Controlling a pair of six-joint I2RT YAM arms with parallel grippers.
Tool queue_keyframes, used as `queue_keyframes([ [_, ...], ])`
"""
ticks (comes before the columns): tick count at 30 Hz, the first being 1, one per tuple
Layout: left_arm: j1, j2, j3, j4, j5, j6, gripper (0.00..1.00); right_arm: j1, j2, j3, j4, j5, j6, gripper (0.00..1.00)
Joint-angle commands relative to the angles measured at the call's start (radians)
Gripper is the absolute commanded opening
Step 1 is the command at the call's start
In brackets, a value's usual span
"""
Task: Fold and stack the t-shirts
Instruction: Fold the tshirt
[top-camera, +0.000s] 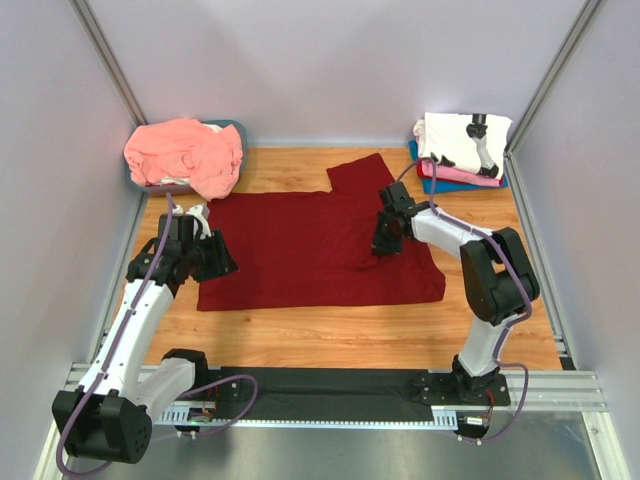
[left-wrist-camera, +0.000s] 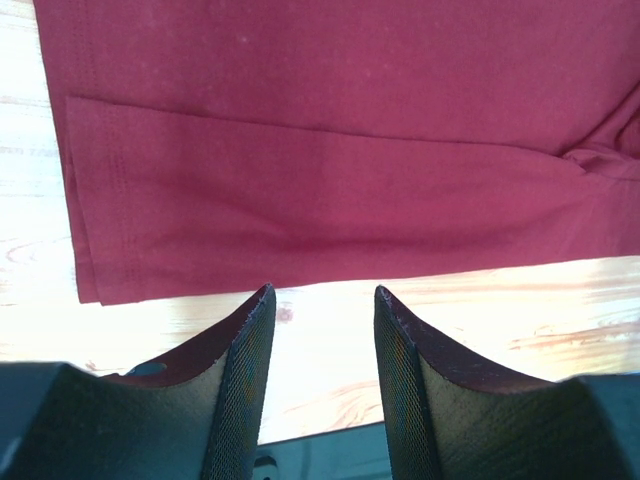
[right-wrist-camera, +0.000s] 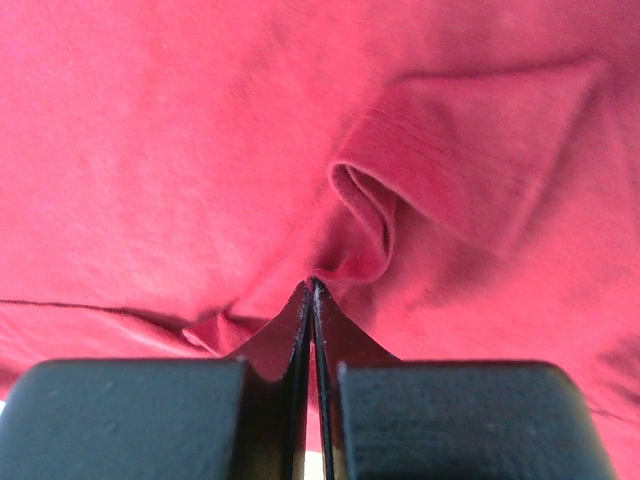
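Right end effector (right-wrist-camera: 312, 285): fingers closed tight together, pinching a small pucker of the red shirt (top-camera: 300, 250). Wrinkles in the cloth run into the tips. The pinch is on the shirt's right part, just on the near side of the sleeve that sticks out at its far edge.

Left end effector (left-wrist-camera: 320, 290): about half open with nothing between the fingers. It sits over the red shirt's left part, tips close to the hem. They don't touch it.

Red shirt lies spread flat mid-bench. The left wrist view shows a folded-over strip along its hem.

Salmon shirt (top-camera: 185, 155): crumpled heap far-left of the red shirt, in a grey-blue bin (top-camera: 237, 127), not touching the red shirt.

Far-right of the red shirt is a folded stack: white shirt (top-camera: 462, 140) with black print on top, pink shirt (top-camera: 460, 176) under it, blue shirt (top-camera: 432, 186) at the bottom. The stack is apart from the red shirt.
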Motion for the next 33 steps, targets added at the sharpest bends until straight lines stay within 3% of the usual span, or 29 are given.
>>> queue_keyframes([
  [1,-0.003,-0.011,-0.003,0.021,0.009,0.02,0.51,0.017,0.042,0.078,-0.006,-0.015,0.006,0.0],
  [10,-0.003,-0.011,-0.005,0.019,0.005,0.018,0.51,0.018,0.252,0.381,-0.129,-0.014,-0.029,0.01],
  [12,-0.003,-0.01,-0.005,0.019,0.003,0.018,0.51,0.018,0.289,0.432,-0.182,-0.001,-0.041,0.12],
  [13,-0.003,-0.01,-0.005,0.018,0.003,0.017,0.51,0.02,0.315,0.473,-0.201,0.008,-0.044,0.29],
  [16,-0.003,-0.002,-0.005,0.018,0.003,0.02,0.51,0.018,0.334,0.516,-0.247,0.041,-0.051,0.53],
  [20,-0.003,0.003,-0.003,0.015,-0.003,0.017,0.51,0.017,0.294,0.572,-0.288,0.115,-0.078,0.56],
  [26,-0.004,0.024,0.001,0.002,-0.021,0.005,0.51,0.017,0.086,0.472,-0.298,0.247,-0.123,0.57],
  [33,-0.113,0.033,0.012,-0.074,-0.161,-0.074,0.59,0.003,-0.256,0.097,-0.302,0.339,-0.101,0.63],
])
